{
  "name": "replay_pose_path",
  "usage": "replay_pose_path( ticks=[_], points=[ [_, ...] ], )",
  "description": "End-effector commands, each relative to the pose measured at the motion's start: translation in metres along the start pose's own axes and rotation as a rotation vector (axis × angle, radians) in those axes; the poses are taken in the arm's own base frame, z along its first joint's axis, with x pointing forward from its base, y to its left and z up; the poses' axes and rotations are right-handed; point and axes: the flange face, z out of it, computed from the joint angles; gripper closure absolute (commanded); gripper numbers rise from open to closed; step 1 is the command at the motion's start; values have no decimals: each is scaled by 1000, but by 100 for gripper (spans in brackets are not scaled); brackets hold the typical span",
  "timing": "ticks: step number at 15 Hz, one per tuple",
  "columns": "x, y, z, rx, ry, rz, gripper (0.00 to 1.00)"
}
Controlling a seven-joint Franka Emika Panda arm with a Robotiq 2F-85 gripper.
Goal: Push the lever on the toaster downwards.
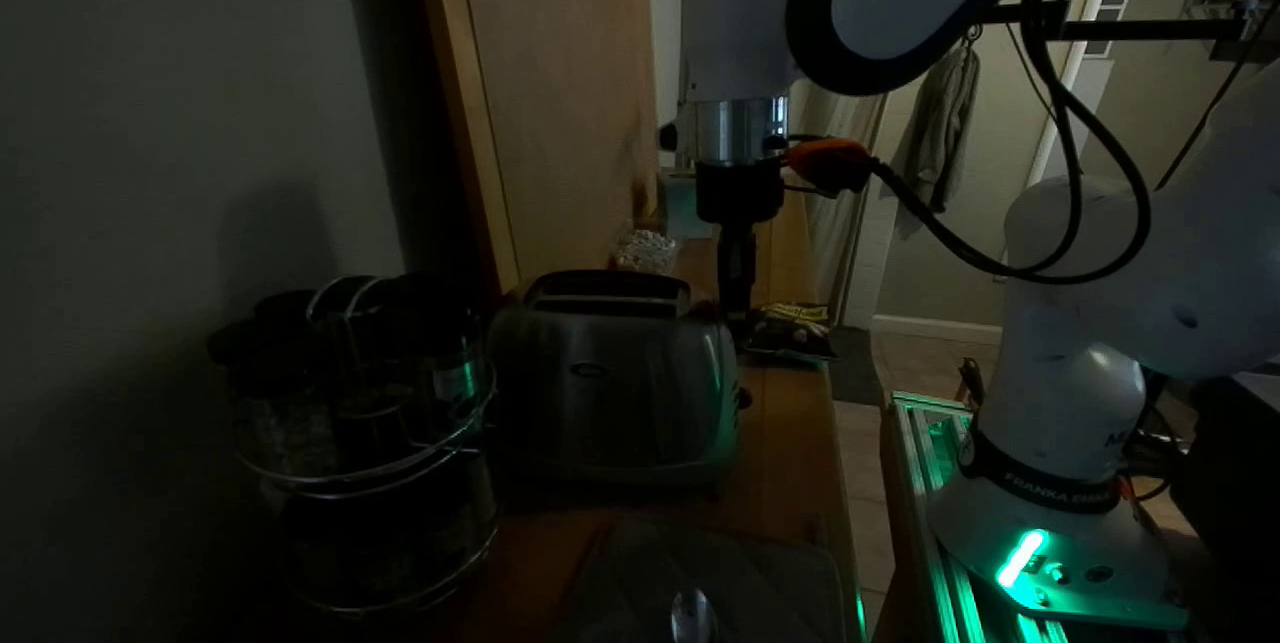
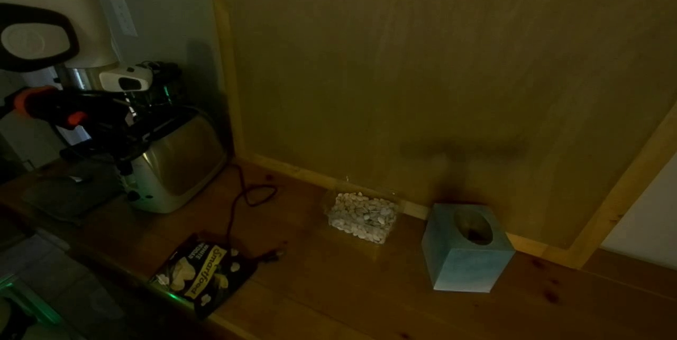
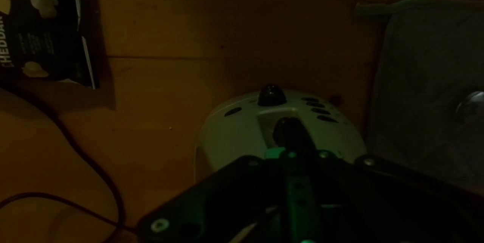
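The toaster (image 1: 612, 403) stands on the tabletop (image 1: 790, 453). In an exterior view the gripper (image 1: 737, 315) hangs at the toaster's two o'clock, clenched; whether it touches the lever (image 3: 283, 127) cannot be told. There, too, a jar rack (image 1: 345, 483) sits at nine o'clock, and a quilted pad (image 1: 745, 563) bearing a spoon (image 1: 693, 613) at five. In an exterior view, a snack bag (image 2: 206, 276) lies between five and six o'clock; a clear box of pale pieces (image 2: 362, 218) and, farther out, a blue box (image 2: 465, 266) between three and four.
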Motion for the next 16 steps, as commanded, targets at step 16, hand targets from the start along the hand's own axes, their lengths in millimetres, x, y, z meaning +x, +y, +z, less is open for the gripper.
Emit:
replay_pose_path(
  ticks=[16],
  points=[
    [29,3,22,-34,65,1,99]
  ],
)
